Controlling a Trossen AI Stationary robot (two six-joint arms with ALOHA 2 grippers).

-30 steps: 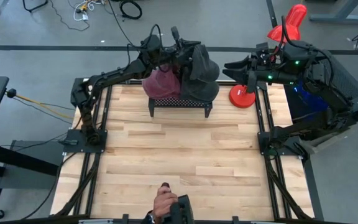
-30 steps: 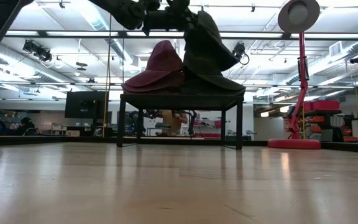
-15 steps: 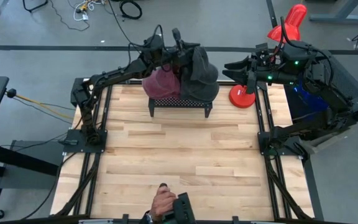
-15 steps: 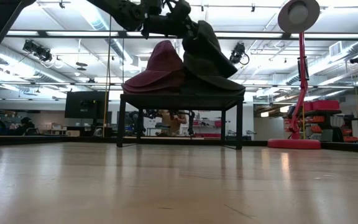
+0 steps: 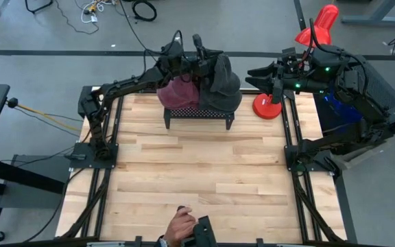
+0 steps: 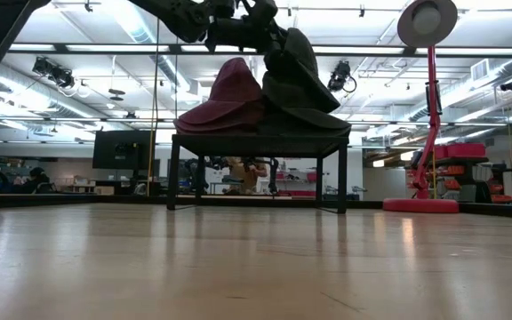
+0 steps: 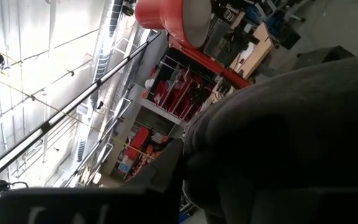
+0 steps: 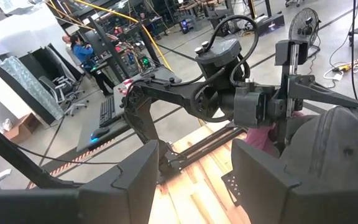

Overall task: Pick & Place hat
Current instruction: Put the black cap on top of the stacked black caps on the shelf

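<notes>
A dark grey hat (image 5: 221,86) sits by its brim on a small black stand (image 5: 197,113) at the table's far middle. A maroon hat (image 5: 177,92) rests beside it on the same stand, toward the left. My left gripper (image 5: 206,60) is at a second grey hat's brim (image 6: 296,53), high above the stand, closed on it. My right gripper (image 5: 258,75) hangs open in the air to the right of the stand, near a red lamp, with nothing between its fingers (image 8: 129,180). My left gripper holds the second grey hat by its brim (image 6: 284,40), on the side facing the maroon hat. The fingers come nearly level from the table's left. The hat hides how the fingers close on the felt. The hat is tilted on its side above the other grey hat, its brim off the stand.
A red desk lamp stands at the far right, its base (image 5: 269,106) by the stand and its head (image 5: 321,20) above my right arm. A person's hand (image 5: 179,223) with a dark device shows at the near edge. Bare wooden tabletop (image 5: 197,171) lies between.
My left gripper has sunk a little with the second grey hat. The hat now hangs lower and closer over the stand, above the other grey hat. My right arm has kept still.
</notes>
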